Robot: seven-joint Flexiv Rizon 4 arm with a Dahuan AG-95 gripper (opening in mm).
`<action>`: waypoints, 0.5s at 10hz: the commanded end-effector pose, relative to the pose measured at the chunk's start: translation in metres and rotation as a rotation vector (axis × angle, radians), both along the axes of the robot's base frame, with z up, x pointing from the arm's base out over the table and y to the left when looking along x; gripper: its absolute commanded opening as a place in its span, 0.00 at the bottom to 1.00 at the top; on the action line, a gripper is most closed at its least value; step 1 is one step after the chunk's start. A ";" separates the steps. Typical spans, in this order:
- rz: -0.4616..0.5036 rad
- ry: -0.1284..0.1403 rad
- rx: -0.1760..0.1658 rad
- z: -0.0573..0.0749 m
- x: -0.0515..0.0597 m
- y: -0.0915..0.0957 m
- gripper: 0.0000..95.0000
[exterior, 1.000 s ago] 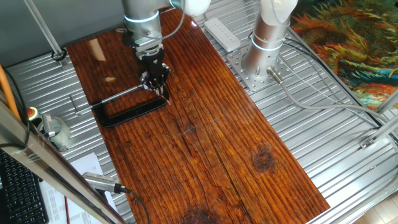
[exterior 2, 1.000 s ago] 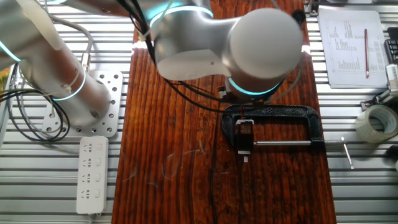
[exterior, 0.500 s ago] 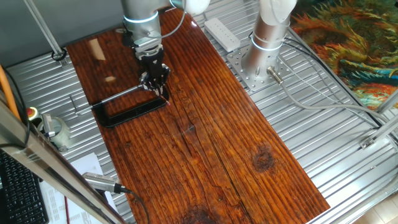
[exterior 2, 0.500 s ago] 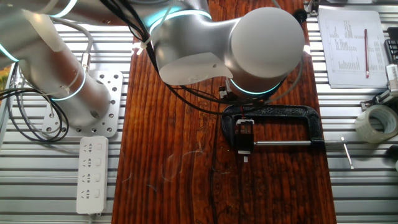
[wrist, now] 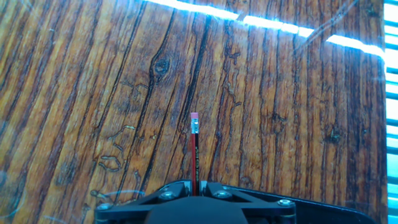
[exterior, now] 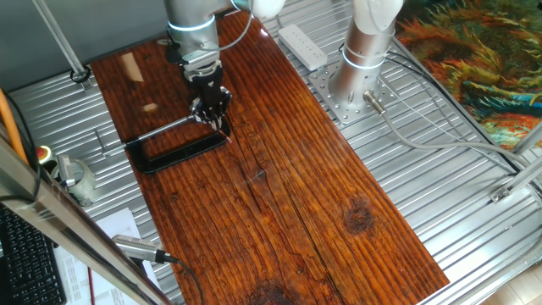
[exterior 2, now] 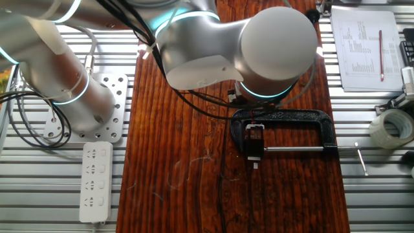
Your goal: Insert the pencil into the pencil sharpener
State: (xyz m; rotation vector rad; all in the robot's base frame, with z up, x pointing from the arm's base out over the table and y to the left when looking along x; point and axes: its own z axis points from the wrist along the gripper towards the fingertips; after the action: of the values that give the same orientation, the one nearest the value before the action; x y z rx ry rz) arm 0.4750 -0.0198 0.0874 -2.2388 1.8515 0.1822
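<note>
In the hand view my gripper is shut on the pencil, a thin red stick. Its pink eraser end points away from me over bare wood. From one fixed view the gripper hangs at the right end of a black C-clamp. From the other fixed view the clamp holds a small dark block, the pencil sharpener, against its silver rod. The arm's big joint hides my fingers there. The hand view shows part of the clamp but no sharpener.
Two pale reflections show at the board's far left corner. A power strip and the arm's base stand beside the board. A tape roll and a paper sheet sit off the board's other side.
</note>
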 end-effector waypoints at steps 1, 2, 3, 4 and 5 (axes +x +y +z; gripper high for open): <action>0.004 -0.004 0.003 0.001 0.000 0.000 0.00; 0.002 -0.003 0.005 0.002 0.000 -0.001 0.00; 0.008 -0.004 0.008 0.004 -0.002 -0.004 0.00; 0.013 -0.006 0.012 0.005 -0.003 -0.006 0.00; 0.015 -0.008 0.016 0.006 -0.003 -0.007 0.00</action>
State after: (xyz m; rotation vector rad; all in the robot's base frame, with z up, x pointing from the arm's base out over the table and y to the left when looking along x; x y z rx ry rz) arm 0.4705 -0.0266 0.0950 -2.2389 1.8208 0.1919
